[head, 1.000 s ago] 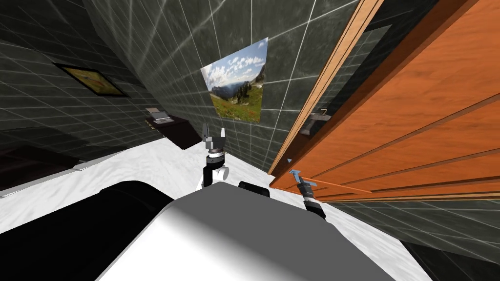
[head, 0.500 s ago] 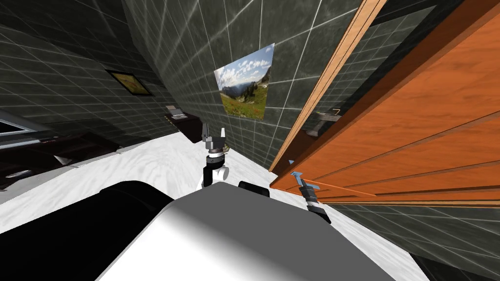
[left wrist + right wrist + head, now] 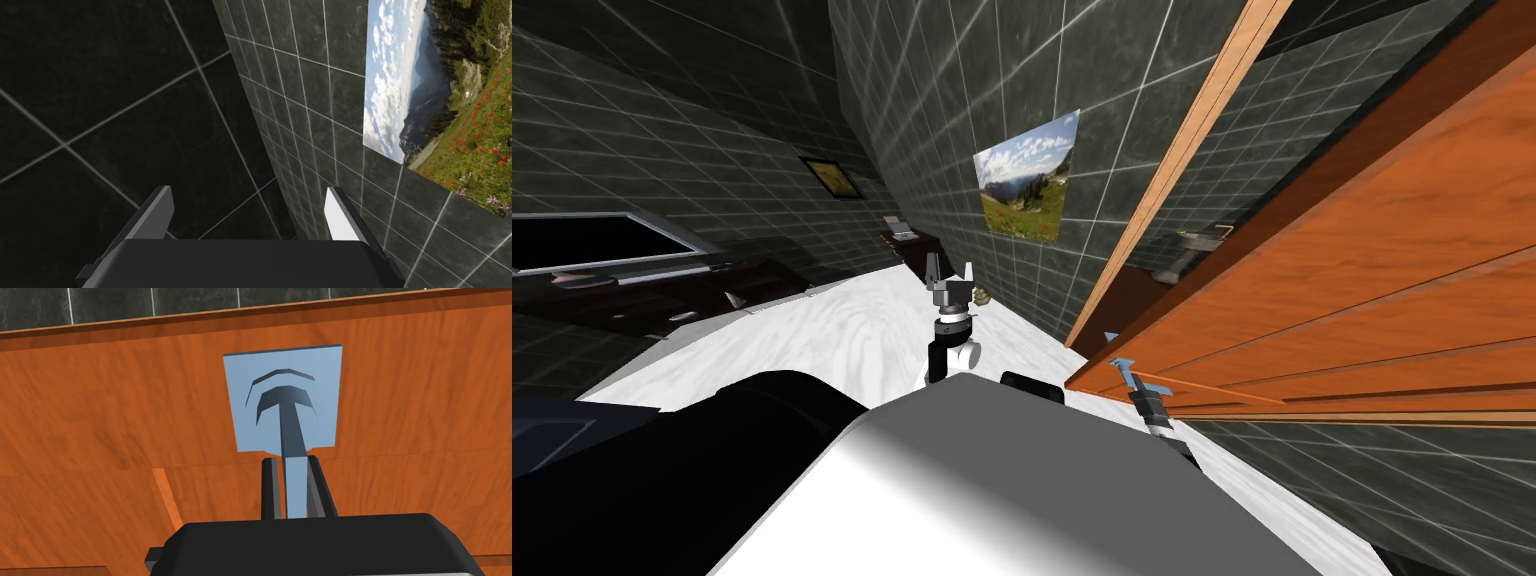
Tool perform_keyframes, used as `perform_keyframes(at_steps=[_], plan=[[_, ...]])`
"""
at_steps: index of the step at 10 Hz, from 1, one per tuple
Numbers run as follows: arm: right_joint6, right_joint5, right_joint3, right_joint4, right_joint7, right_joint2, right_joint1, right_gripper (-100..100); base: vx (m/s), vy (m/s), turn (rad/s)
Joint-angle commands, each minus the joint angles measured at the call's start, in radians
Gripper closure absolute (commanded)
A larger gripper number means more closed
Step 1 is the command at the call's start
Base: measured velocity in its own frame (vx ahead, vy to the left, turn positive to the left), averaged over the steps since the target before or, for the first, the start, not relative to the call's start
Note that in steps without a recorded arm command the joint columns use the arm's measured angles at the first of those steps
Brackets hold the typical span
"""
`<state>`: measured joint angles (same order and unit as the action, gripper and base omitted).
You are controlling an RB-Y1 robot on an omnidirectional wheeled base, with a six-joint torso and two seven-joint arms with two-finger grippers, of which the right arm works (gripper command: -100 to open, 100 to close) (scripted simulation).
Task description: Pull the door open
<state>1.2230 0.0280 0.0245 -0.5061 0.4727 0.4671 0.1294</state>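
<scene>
now my right hand (image 3: pixel 292 463) is shut tight on the blue door handle (image 3: pixel 294 433). its two thin fingers (image 3: pixel 269 488) press the sides of the handle's bar, one on each side. the bar runs from between them to a flat blue square plate (image 3: pixel 250 418) that sits on the door (image 3: pixel 100 413). the door is orange-brown wood with long grooves across it. seen from my head, the right hand (image 3: pixel 1130 380) is low down at the near edge of the door (image 3: pixel 1362 280), and the handle shows as a small blue bit at its tip. the door stands swung away from its light wood frame (image 3: pixel 1192 150), with a wide gap between the two, and more dark tiles show through the gap. my left hand (image 3: pixel 949 268) is held up in front of me over the white floor (image 3: pixel 842 330), well apart from the door. its fingers stand wide apart with nothing between them. a picture (image 3: pixel 1027 190) of hills and sky hangs on the dark tiled wall (image 3: pixel 932 120), between the left hand and the door frame
</scene>
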Motion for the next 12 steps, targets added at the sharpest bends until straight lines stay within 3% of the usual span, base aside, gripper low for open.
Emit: perform_keyframes(at_steps=[1,2,11,12], plan=[[0.000,0.000,0.000,0.000,0.000,0.000,0.000,100,-0.090,-0.029,0.025],[0.023,0.003,0.000,0.014,0.004,0.002,0.009,100,-0.167,-0.066,0.242],[0.135,0.011,-0.007,0.082,0.018,0.019,0.042,100,-0.226,-0.087,0.194],[0.139,0.012,-0.004,0.102,0.016,0.015,0.026,100,-0.110,-0.028,0.029]])
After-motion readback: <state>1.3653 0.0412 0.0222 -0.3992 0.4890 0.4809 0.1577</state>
